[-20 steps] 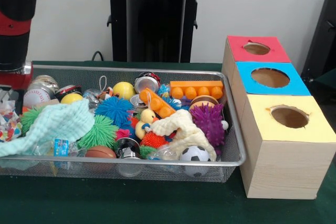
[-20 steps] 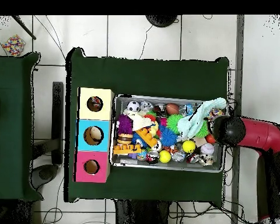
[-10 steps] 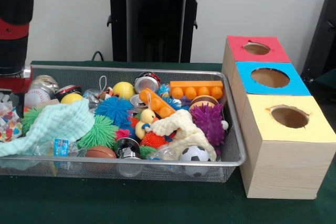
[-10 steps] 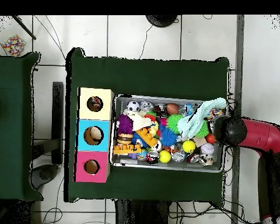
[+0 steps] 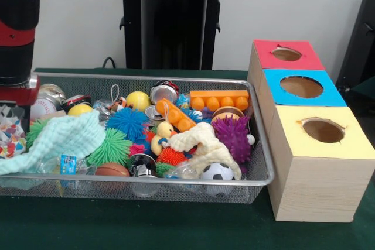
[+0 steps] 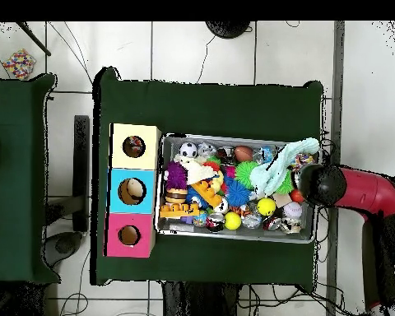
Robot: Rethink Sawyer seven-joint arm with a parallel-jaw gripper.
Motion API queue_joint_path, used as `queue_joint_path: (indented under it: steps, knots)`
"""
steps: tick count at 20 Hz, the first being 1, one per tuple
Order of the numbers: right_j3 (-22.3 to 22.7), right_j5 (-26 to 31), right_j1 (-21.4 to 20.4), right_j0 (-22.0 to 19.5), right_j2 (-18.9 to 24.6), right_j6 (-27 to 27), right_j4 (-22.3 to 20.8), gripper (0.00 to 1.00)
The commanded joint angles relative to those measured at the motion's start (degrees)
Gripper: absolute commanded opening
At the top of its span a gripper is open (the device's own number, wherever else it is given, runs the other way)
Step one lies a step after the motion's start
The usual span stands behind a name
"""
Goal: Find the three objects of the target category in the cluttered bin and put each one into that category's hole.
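Arm (image 5: 17, 33) hangs over bin (image 5: 176, 180) end farthest from boxes (image 5: 313, 144); finger state cannot tell. Bin full of toys: balls, cloth (image 5: 64, 139), soccer ball (image 5: 218, 172) at front rim nearest boxes.

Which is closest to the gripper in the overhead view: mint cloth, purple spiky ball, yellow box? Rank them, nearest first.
From the gripper at the bin's right end:
1. Mint cloth, right beside it.
2. Purple spiky ball, at the bin's left end.
3. Yellow box, outside the bin, farther left.
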Motion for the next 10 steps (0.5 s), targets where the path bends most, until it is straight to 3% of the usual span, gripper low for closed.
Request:
queue_joint_path:
  steps: [1, 10]
  knots:
    - [5.1, -0.9, 1.7, -0.4, 5.5, -2.5, 1.2, 1.0]
    - [6.7, -4.1, 2.0, -2.5, 8.1, -2.5, 2.2, 1.0]
